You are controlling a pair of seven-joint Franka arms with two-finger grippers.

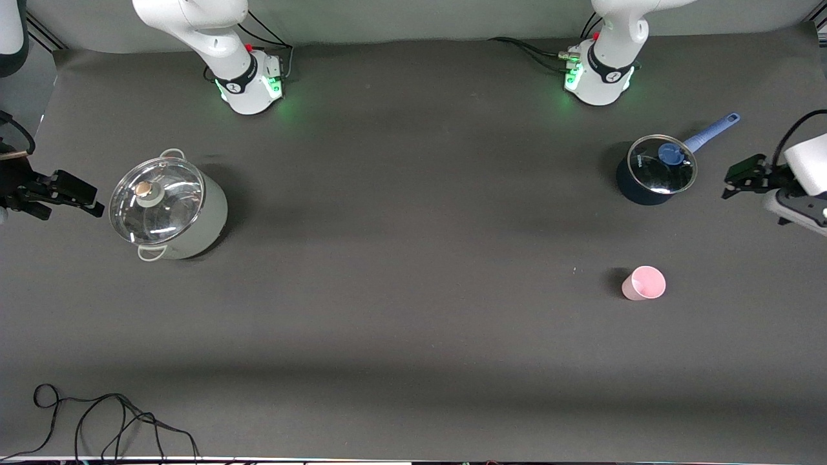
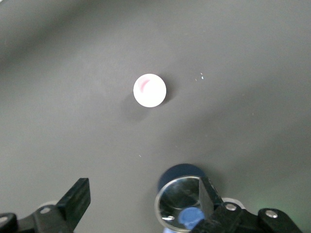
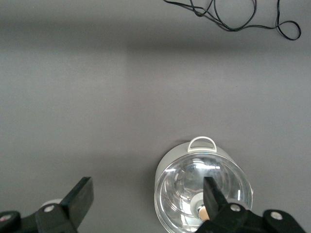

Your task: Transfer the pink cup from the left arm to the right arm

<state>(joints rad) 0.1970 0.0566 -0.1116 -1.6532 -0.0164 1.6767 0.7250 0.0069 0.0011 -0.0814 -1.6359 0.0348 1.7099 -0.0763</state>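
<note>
A: Where is the pink cup (image 1: pixel 643 283)?

B: Lower right of the front view, upright on the dark worktop (image 1: pixel 413 258), toward the left arm's end. It stands nearer to the front camera than the blue saucepan (image 1: pixel 656 170), well apart from it. In the left wrist view it shows from above as a pale round rim (image 2: pixel 149 90).

A: And the left tool (image 1: pixel 743 174)?

B: At the right edge of the frame, in the air just beside the saucepan, fingers (image 2: pixel 77 196) spread wide with nothing between them.

A: The right tool (image 1: pixel 71 194)?

B: At the left edge of the frame, beside the grey-green lidded pot (image 1: pixel 168 206), fingers (image 3: pixel 80 196) likewise apart and empty. The pot's glass lid (image 3: pixel 204 189) shows below it. A black cable (image 1: pixel 110 420) lies at the lower left.
</note>
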